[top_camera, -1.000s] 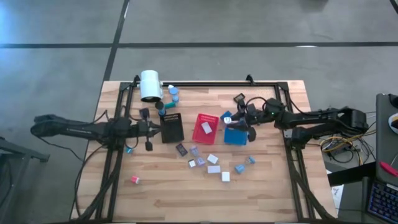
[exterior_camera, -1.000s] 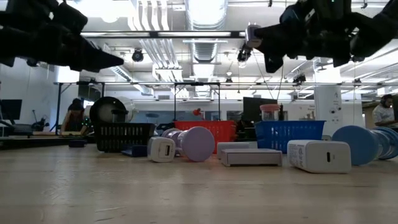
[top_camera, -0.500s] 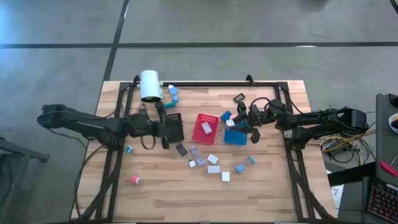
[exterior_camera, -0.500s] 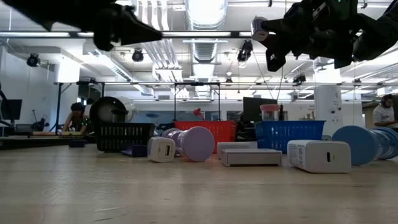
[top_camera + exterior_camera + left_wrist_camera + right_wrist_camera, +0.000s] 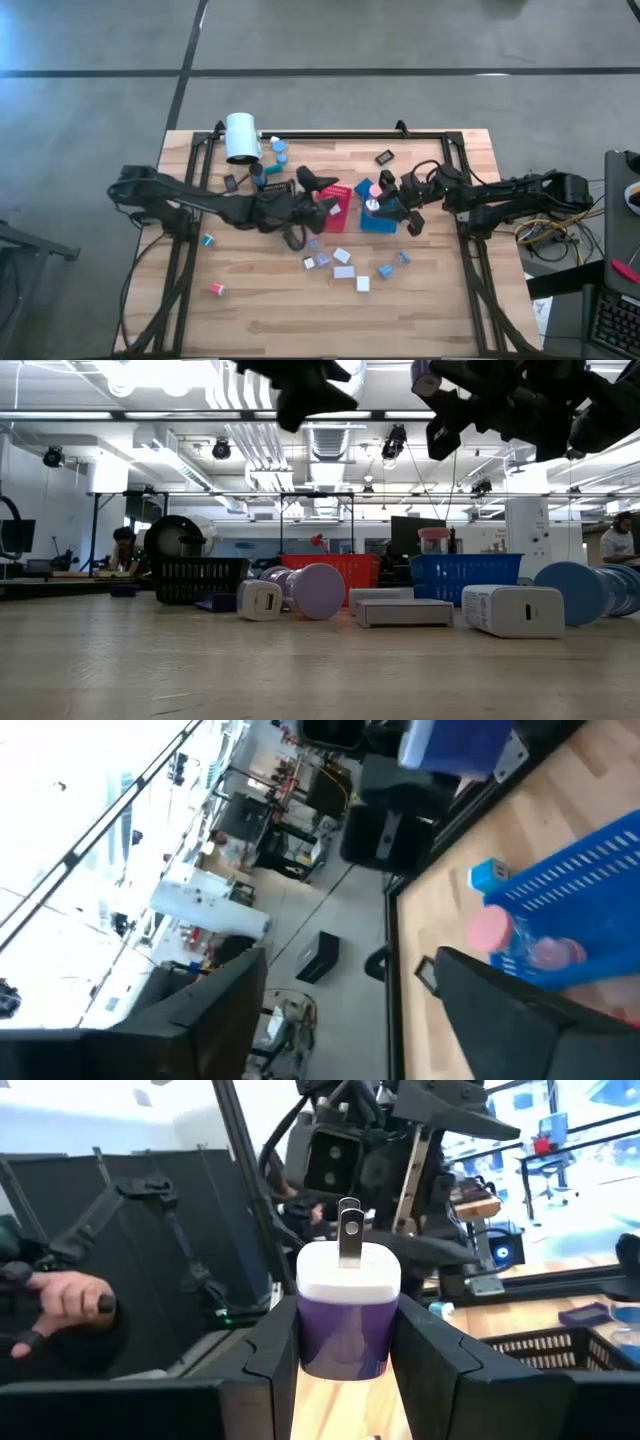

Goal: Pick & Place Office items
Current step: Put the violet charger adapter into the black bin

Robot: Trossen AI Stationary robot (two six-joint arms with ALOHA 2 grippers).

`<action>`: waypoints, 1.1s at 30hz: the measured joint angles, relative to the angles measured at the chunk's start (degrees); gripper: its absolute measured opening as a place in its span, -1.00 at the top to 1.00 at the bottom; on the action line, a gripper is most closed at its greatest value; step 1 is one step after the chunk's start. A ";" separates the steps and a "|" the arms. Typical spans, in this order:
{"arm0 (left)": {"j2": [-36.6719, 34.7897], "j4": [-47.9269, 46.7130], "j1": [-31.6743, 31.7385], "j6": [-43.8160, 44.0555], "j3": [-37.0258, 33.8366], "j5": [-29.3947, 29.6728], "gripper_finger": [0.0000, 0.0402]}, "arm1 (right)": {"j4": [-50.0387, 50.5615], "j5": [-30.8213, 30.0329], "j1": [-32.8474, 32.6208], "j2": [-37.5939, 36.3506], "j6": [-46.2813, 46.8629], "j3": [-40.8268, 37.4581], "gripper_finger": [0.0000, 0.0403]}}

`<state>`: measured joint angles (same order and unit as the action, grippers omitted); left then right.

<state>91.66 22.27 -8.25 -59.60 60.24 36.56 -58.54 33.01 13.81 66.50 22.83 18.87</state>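
Observation:
My right gripper [image 5: 373,205] is shut on a charger block [image 5: 346,1295] with a white top and a lavender body, held over the blue tray [image 5: 380,222]. My left gripper [image 5: 318,188] hangs open and empty above the red tray [image 5: 337,204]; the left wrist view shows its fingers [image 5: 500,1010] wide apart. A pink cap [image 5: 375,189] lies at the blue tray's far edge. Several small white, grey and lavender blocks [image 5: 343,256] rest flat on the wood nearer the front. My right gripper pinches the charger block's lavender body [image 5: 315,1335] between its two fingers, one on each side. The fingers reach in about level from the table's right. The white end with its metal prongs [image 5: 349,1230] sticks out ahead of the fingertips. The block is lifted clear.
A big white cylinder [image 5: 241,137] lies at the far left, with blue caps [image 5: 279,149] beside it. The black tray [image 5: 280,190] is mostly under my left arm. Small bits lie at the near left [image 5: 217,289]. A black frame [image 5: 455,150] rims the table.
My left gripper has swung from the table's left toward the right, past the black tray to above the red tray, rising and rolling as it went, and it has opened. My right gripper has tipped the block's pronged end a little upward.

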 joint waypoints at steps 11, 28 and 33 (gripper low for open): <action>7.90 -1.70 -0.18 -0.30 9.36 -1.74 -0.56 | 0.68 -4.63 -0.44 0.00 0.18 0.24 0.42; 8.31 -4.76 -0.18 7.06 10.37 -6.79 -0.56 | 0.87 -9.25 -0.54 0.17 -0.52 0.24 0.42; 8.31 -4.78 -0.18 7.12 10.37 -7.66 -0.56 | 0.78 -10.06 -0.55 0.27 -0.52 0.24 0.42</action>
<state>99.96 17.50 -8.43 -52.48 70.61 28.90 -57.76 22.96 13.26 66.77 22.31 19.11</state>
